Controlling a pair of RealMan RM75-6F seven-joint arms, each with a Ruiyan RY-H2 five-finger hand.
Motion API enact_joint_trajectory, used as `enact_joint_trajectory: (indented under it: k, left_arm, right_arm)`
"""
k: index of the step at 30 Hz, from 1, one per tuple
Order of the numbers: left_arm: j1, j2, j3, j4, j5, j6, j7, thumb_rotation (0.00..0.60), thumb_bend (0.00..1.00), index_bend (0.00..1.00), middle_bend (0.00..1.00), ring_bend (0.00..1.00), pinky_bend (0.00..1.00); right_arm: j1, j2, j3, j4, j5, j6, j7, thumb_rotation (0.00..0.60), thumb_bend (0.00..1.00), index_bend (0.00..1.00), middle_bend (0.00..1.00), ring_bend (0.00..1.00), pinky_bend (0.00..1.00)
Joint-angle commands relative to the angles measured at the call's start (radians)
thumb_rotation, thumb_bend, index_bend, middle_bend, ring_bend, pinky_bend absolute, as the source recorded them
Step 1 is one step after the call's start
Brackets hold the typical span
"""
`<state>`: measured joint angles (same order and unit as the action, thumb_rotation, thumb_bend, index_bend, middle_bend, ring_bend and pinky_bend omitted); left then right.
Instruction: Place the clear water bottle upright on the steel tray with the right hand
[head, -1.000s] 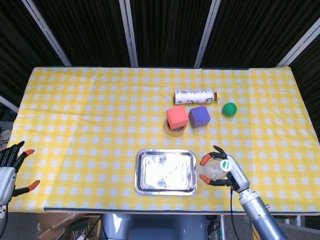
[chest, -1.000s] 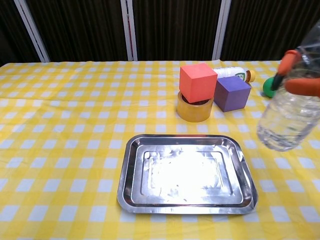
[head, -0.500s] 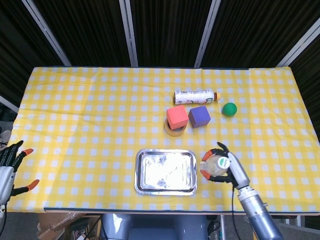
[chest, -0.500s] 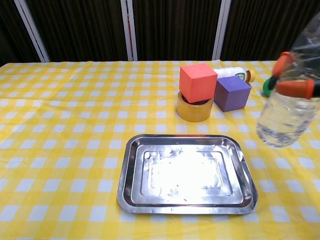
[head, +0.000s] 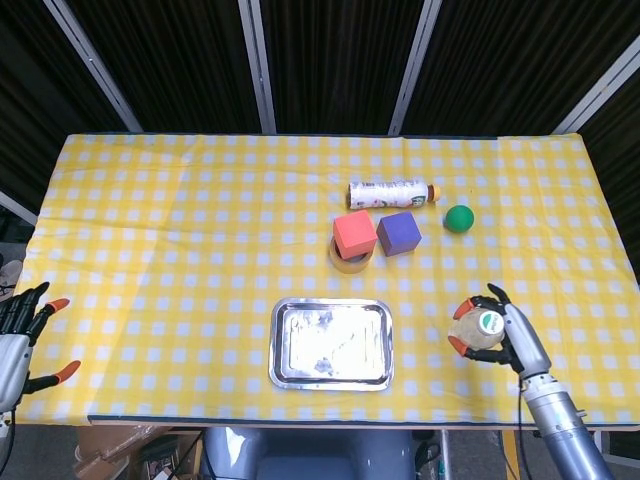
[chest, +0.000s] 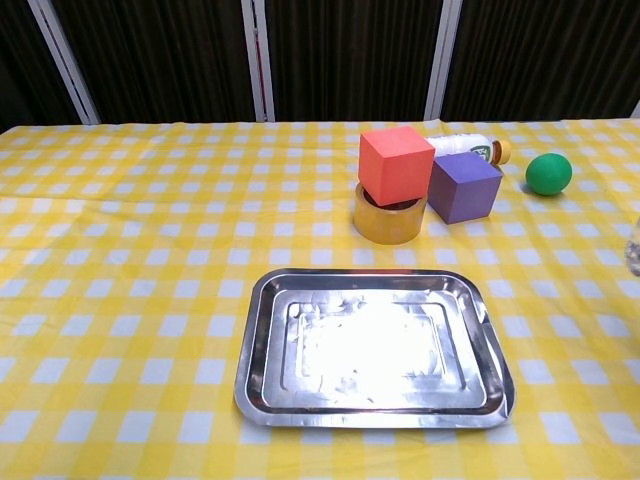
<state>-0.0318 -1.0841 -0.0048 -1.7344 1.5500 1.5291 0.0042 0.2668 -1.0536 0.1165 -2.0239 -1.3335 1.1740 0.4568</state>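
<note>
Currently the right hand (head: 500, 332), low at the frame's right, wraps its fingers around the clear water bottle (head: 482, 329), cap facing up. It sits well right of the empty steel tray (head: 331, 374) at bottom centre. A good placement means carrying it leftward, keeping it vertical, and lowering onto the flat middle.

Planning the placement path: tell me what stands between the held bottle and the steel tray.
Nothing visible. The right hand holds the clear water bottle right of the steel tray, with only bare tablecloth between them.
</note>
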Motion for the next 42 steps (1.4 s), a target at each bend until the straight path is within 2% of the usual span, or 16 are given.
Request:
enact_joint_trajectory:
  k: [1, 6, 12, 16, 26, 32, 39, 40, 42]
  left_arm:
    - [0.000, 0.001, 0.000, 0.000, 0.000, 0.001, -0.003, 0.600, 0.15, 0.19, 0.01, 0.00, 0.00]
    - [-0.002, 0.003, -0.002, 0.003, -0.002, -0.004, -0.013, 0.600, 0.15, 0.19, 0.01, 0.00, 0.00]
    - [-0.008, 0.002, 0.000, 0.009, -0.001, -0.015, -0.019, 0.600, 0.15, 0.19, 0.01, 0.00, 0.00]
    - [-0.011, 0.002, 0.002, 0.011, -0.001, -0.021, -0.021, 0.600, 0.15, 0.19, 0.01, 0.00, 0.00]
    - [-0.017, -0.003, 0.010, 0.011, 0.008, -0.034, -0.018, 0.600, 0.15, 0.19, 0.01, 0.00, 0.00]
    - [-0.022, -0.004, 0.010, 0.017, 0.002, -0.045, -0.023, 0.600, 0.15, 0.19, 0.01, 0.00, 0.00]
    - [-0.025, -0.006, 0.013, 0.017, 0.007, -0.049, -0.021, 0.600, 0.15, 0.19, 0.01, 0.00, 0.00]
    - [-0.026, -0.007, 0.014, 0.017, 0.008, -0.050, -0.018, 0.600, 0.15, 0.19, 0.01, 0.00, 0.00]
    - [-0.026, -0.009, 0.015, 0.017, 0.009, -0.050, -0.014, 0.600, 0.15, 0.19, 0.01, 0.00, 0.00]
  right_arm:
    - [0.020, -0.047, -0.007, -0.027, -0.007, -0.022, -0.038, 0.600, 0.83, 0.83, 0.67, 0.32, 0.00]
    - [0.060, -0.175, -0.003, -0.061, 0.025, -0.043, -0.155, 0.600, 0.83, 0.83, 0.67, 0.32, 0.00]
    - [0.108, -0.343, 0.026, -0.073, 0.102, -0.027, -0.314, 0.600, 0.83, 0.83, 0.67, 0.32, 0.00]
    - [0.135, -0.438, 0.051, -0.051, 0.158, -0.004, -0.400, 0.600, 0.83, 0.83, 0.67, 0.32, 0.00]
    - [0.179, -0.619, 0.076, 0.053, 0.261, 0.018, -0.509, 0.600, 0.83, 0.83, 0.67, 0.32, 0.00]
    - [0.194, -0.678, 0.077, 0.117, 0.287, 0.008, -0.524, 0.600, 0.83, 0.83, 0.67, 0.32, 0.00]
    - [0.185, -0.663, 0.081, 0.157, 0.279, -0.034, -0.442, 0.600, 0.83, 0.83, 0.67, 0.32, 0.00]
    - [0.183, -0.658, 0.080, 0.160, 0.276, -0.041, -0.428, 0.600, 0.81, 0.82, 0.67, 0.32, 0.00]
    - [0.182, -0.647, 0.076, 0.162, 0.271, -0.057, -0.410, 0.600, 0.70, 0.76, 0.65, 0.32, 0.00]
